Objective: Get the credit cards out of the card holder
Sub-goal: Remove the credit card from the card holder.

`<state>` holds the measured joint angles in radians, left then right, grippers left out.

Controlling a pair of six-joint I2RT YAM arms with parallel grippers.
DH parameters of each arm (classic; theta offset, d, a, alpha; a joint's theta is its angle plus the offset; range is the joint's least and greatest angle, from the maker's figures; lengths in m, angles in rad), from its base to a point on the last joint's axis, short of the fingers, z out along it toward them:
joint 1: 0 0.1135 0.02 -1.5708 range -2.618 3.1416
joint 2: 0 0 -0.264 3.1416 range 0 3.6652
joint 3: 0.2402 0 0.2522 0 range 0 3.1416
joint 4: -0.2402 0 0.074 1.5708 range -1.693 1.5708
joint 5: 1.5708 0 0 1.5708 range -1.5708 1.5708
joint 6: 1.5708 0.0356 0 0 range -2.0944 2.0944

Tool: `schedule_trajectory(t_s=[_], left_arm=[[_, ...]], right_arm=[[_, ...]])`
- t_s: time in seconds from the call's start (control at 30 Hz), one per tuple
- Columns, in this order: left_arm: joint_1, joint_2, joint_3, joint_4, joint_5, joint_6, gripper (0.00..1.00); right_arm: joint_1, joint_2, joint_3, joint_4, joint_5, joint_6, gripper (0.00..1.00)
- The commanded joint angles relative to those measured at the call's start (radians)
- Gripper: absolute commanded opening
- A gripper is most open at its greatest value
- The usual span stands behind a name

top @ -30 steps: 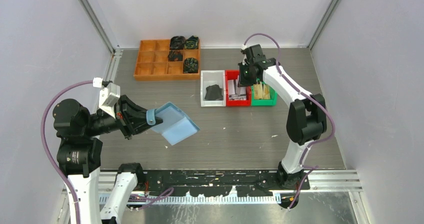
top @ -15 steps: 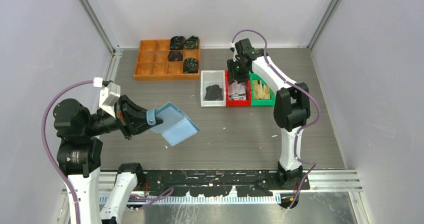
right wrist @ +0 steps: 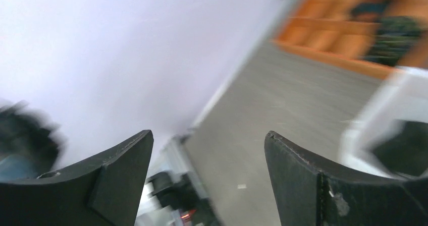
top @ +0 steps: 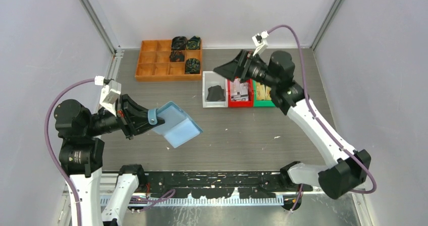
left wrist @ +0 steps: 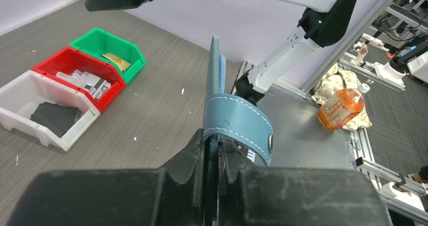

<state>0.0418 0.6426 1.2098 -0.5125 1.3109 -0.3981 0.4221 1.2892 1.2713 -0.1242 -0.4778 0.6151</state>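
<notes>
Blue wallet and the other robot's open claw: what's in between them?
From the top view, just the white bin, holding something dark, and bare tabletop lie between the card holder and the right gripper.

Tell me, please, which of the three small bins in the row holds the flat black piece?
The white bin, at the row's left end in the top view; the red bin and green bin hold lighter pieces.
</notes>
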Motion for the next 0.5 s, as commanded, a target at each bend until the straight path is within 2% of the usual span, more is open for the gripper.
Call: schedule_trajectory(t_s=[0.0,0.23,0.33,0.47], left_arm=[[0.006,0.007,-0.009,0.071,0.024,-0.037,0.0],[0.006,0.001,-0.015,0.029,0.028,0.022,0.0],[0.006,-0.003,-0.014,-0.006,0.017,0.074,0.0],[0.006,-0.004,-0.005,-0.081,-0.022,0.202,0.0]], right_arm=[[0.116,-0.051,-0.17,0.596,-0.289,0.411,0.87],[0.363,-0.073,-0.244,0.822,-0.352,0.527,0.85],[0.439,-0.088,-0.256,0.794,-0.349,0.496,0.82],[0.514,-0.106,-0.235,0.669,-0.312,0.397,0.75]])
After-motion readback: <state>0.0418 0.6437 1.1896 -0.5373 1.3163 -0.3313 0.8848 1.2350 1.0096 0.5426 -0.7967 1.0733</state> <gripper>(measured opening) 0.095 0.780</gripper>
